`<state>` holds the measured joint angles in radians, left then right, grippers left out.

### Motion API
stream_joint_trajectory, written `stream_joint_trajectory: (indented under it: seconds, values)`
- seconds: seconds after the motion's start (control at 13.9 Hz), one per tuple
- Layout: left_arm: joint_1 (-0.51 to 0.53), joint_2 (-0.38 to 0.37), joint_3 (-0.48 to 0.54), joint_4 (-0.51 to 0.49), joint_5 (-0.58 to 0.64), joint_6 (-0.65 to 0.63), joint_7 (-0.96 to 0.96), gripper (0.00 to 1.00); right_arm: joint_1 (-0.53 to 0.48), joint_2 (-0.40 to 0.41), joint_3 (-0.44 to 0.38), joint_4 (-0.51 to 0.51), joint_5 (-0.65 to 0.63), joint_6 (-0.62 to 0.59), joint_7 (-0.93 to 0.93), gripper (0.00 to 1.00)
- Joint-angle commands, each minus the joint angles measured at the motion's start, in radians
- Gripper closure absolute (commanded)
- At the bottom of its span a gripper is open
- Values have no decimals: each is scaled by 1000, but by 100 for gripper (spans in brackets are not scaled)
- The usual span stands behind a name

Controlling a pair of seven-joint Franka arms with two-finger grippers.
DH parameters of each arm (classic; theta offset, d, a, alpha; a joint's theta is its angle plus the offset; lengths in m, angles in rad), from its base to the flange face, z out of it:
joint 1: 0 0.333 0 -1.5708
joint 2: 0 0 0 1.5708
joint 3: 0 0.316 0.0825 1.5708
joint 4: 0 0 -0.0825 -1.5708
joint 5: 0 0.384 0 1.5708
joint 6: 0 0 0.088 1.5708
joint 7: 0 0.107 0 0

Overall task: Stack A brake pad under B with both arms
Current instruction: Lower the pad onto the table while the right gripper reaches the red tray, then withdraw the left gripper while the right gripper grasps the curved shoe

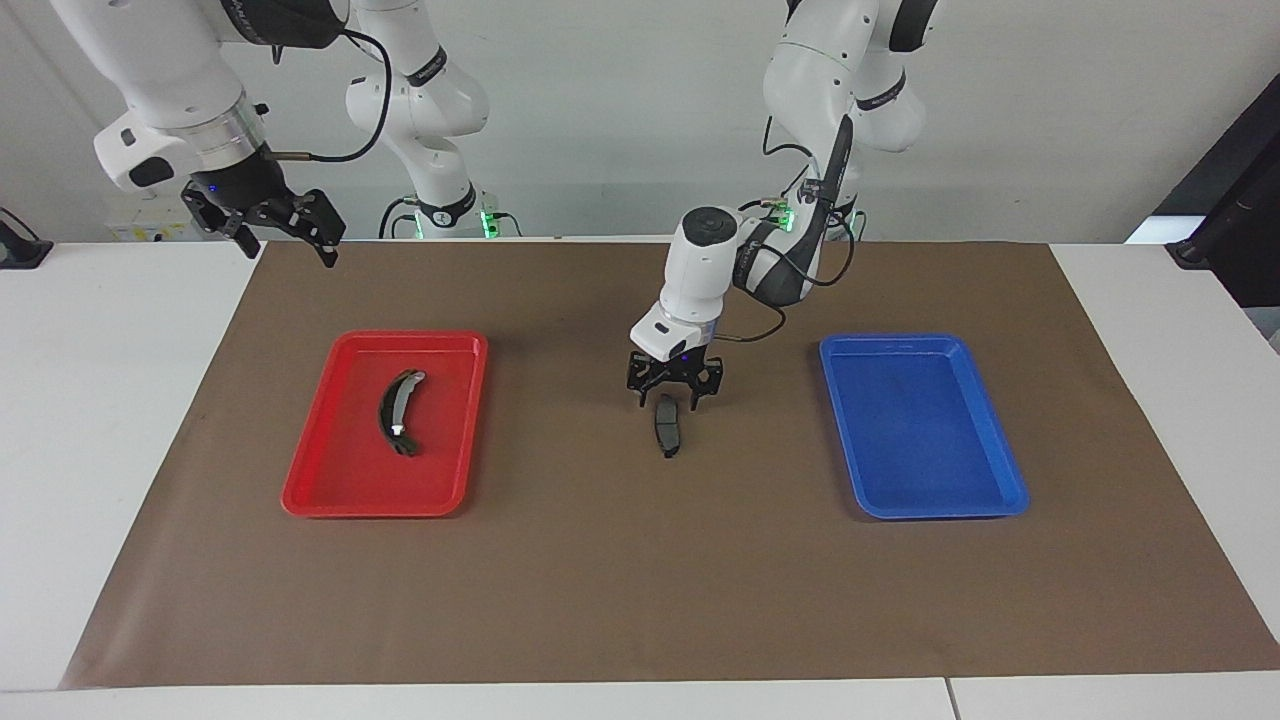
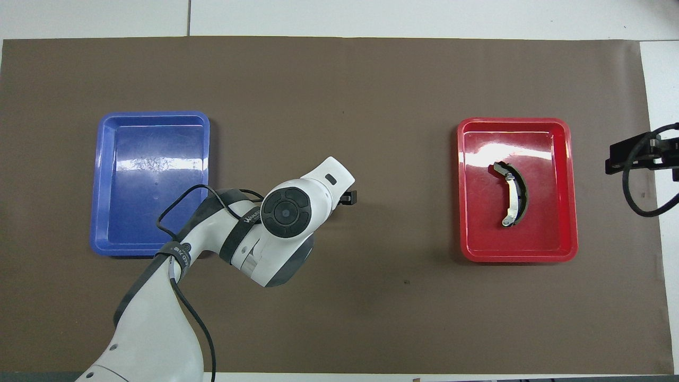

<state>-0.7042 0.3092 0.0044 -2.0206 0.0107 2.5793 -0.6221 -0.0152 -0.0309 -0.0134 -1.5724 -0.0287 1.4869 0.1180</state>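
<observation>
The short dark-grey brake pad A (image 1: 666, 428) lies on the brown mat at the table's middle, between the two trays. My left gripper (image 1: 670, 396) points down right over the pad's end nearer the robots, with its fingers spread to either side of it. The overhead view hides the pad under the left arm. The long crescent brake shoe B (image 1: 398, 412) with its silver strip lies in the red tray (image 1: 410, 340); it also shows in the overhead view (image 2: 513, 193). My right gripper (image 1: 288, 245) hangs open and empty, high over the mat's edge at its own end.
The blue tray (image 1: 920, 345) stands empty toward the left arm's end of the table, also in the overhead view (image 2: 154, 115). The red tray (image 2: 512, 123) stands toward the right arm's end. The brown mat (image 1: 640, 580) covers most of the white table.
</observation>
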Motion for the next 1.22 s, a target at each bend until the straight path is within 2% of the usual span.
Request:
stream_joint_trajectory:
  seconds: [0.0, 0.14, 0.36, 0.65, 0.72, 0.94, 1.15]
  values:
    - [46, -100, 5, -20, -8, -100, 5, 1, -9, -59, 6, -150, 1, 157, -8, 0]
    - [95, -148, 6, -20, -6, -195, 66, 1, -6, -67, 7, -254, 4, 280, -9, 0]
    - [196, -197, 6, -18, -6, -290, 207, 1, -8, 24, 7, -296, 35, 364, -18, 0]
    - [327, -271, 9, -6, -6, -439, 357, 1, -2, 31, 7, -578, 35, 723, -18, 0]
    - [359, -288, 11, 2, -6, -465, 369, 1, 0, 45, 7, -615, 35, 784, -20, 0]
    - [463, -305, 12, 74, -6, -549, 392, 1, 1, 64, 7, -664, 35, 849, -49, 0]
    - [546, -303, 14, 201, -6, -733, 482, 1, 0, 112, 7, -686, 35, 906, -86, 0]
